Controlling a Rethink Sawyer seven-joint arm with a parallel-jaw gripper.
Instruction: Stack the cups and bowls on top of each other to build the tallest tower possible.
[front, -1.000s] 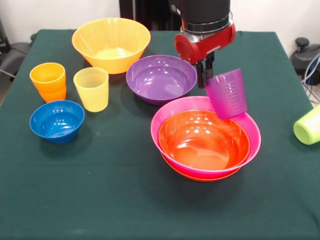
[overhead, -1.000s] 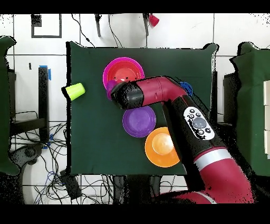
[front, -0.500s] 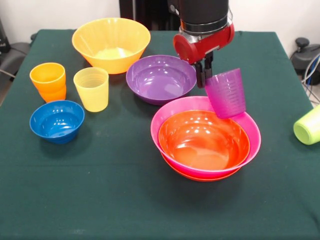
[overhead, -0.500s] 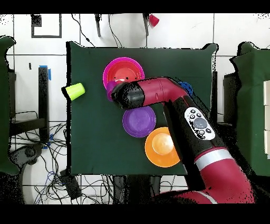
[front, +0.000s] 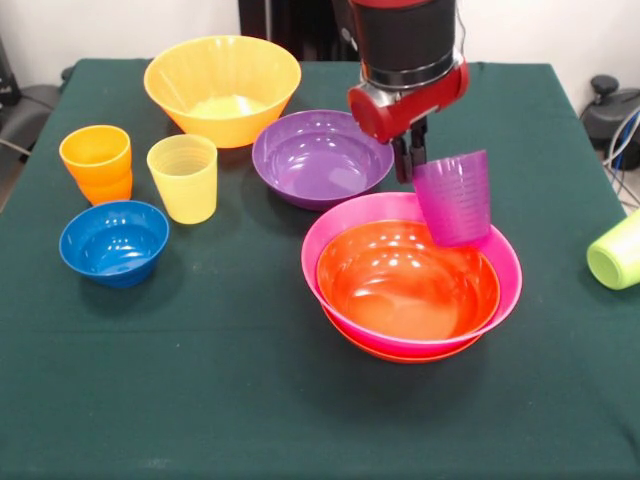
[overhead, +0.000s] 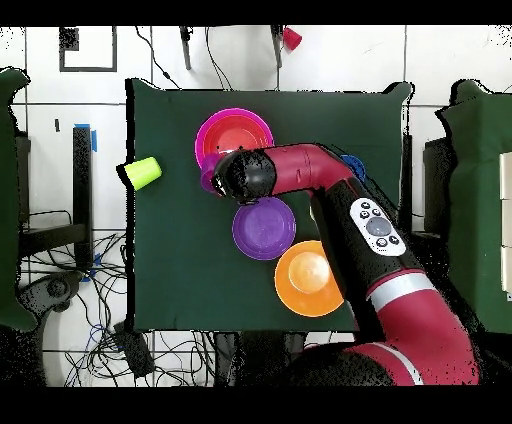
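Purple cup (front: 455, 197), translucent, hangs upright w/ a slight tilt over the far right rim of the tower (front: 410, 275), which is a red-orange bowl nested in a pink bowl (front: 330, 235), w/ another red-orange rim peeking out underneath. Gripper (front: 411, 158) fingers pinch the cup's rim on its left side; cup is off the table, apart from the bowls.

To do this step well, I'd judge: shift the cup toward the bowl's centre, level it, lower till the base sits flat, then let go. Dropped at the rim, it would likely slide or tip.

Around: purple bowl (front: 322, 157) just behind the tower, closest obstacle to the arm. Yellow-orange bowl (front: 222, 88), yellow cup (front: 183, 178), orange cup (front: 96, 163) and blue bowl (front: 113, 243) sit well apart. Lime green cup (front: 617, 250) lies on its side at table's edge.
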